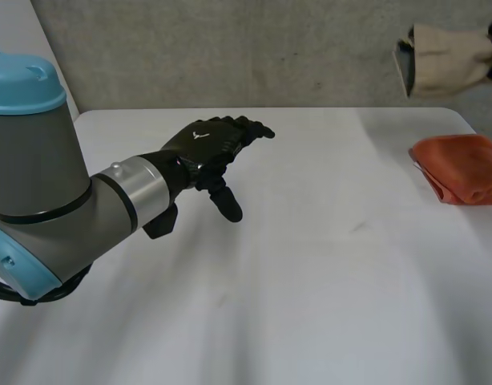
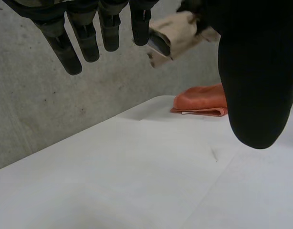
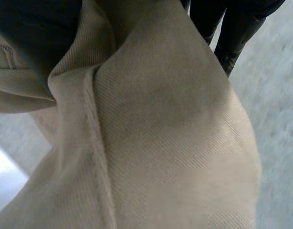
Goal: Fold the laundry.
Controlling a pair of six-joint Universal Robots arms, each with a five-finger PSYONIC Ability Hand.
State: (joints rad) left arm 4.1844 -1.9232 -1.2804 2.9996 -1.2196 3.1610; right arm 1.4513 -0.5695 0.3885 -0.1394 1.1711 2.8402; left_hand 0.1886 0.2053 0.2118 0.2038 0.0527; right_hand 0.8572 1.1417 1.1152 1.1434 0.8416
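Right wrist view: the right hand (image 3: 235, 33) is clamped on a beige twill cloth (image 3: 175, 133), dark fingers (image 3: 206, 19) behind the fabric and the thumb pressed over a fold on the other side; a stitched seam (image 3: 96, 143) runs down the cloth. Head view has that cloth bunched and held up in the air past the far right corner of the white surface (image 1: 310, 281), against the grey wall (image 1: 230, 48); a folded orange cloth (image 1: 461, 168) lies on the surface at its right edge, below the beige one and apart from it, with a small white tag (image 2: 187, 113) at its edge, too small to read. The left hand (image 1: 210, 148) hovers over the bare middle of the surface, fingers straight, thumb angled down, well apart from both cloths; a small white mark (image 1: 199, 135) sits on its back, not legible.
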